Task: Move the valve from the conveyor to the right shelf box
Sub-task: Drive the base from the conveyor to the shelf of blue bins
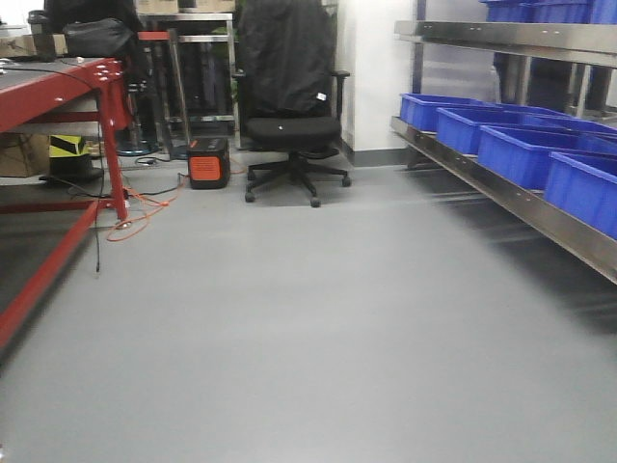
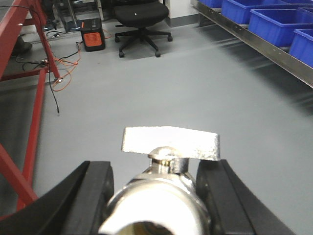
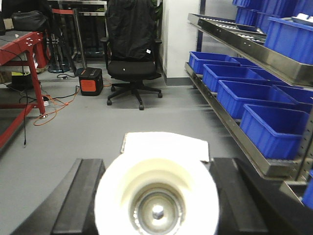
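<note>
My left gripper (image 2: 156,196) is shut on a silver metal valve (image 2: 164,196) with a flat handle on top, held between the black fingers (image 2: 90,196) above the grey floor. My right gripper (image 3: 156,196) is shut on a second valve (image 3: 156,191), seen end-on with its round open port facing the camera. The right shelf (image 1: 501,188) holds a row of blue boxes (image 1: 521,152), also in the right wrist view (image 3: 274,129). The conveyor belt itself is out of view; only a red frame (image 1: 58,92) stands at the left. Neither gripper shows in the front view.
A black office chair (image 1: 289,106) with a jacket stands at the back centre. An orange and black power unit (image 1: 208,162) and orange cables (image 1: 145,207) lie on the floor near the red frame's leg. An upper shelf level (image 3: 244,41) carries more blue boxes.
</note>
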### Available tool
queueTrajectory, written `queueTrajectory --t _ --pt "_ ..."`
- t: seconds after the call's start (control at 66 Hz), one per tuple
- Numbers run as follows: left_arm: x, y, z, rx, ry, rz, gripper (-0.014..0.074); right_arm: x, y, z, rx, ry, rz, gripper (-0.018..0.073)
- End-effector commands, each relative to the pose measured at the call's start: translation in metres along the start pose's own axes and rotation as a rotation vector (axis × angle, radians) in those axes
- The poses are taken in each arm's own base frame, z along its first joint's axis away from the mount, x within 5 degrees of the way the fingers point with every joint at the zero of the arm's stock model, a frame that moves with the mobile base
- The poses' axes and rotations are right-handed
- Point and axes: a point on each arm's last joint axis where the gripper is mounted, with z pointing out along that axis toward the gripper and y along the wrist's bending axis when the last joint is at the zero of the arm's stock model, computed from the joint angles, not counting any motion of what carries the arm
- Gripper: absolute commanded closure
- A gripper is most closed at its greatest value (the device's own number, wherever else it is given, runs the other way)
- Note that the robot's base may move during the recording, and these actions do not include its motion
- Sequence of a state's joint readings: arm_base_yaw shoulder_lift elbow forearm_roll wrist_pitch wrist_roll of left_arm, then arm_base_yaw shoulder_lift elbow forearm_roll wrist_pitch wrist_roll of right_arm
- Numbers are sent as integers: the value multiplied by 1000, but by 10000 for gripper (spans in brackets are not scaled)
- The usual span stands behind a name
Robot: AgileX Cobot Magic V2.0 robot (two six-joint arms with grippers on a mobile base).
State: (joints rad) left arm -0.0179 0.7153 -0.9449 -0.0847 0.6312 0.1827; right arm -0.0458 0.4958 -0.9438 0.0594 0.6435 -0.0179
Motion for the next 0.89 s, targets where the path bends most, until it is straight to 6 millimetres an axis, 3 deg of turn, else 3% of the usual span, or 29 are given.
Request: queueTrajectory --t 0.0,0.878 --pt "-6 0 -3 -4 -57 -1 707 -9 -1 -4 10 -91 -15 721" --pt "-6 0 -3 -4 -57 -1 707 -9 -1 -4 10 -91 -15 721"
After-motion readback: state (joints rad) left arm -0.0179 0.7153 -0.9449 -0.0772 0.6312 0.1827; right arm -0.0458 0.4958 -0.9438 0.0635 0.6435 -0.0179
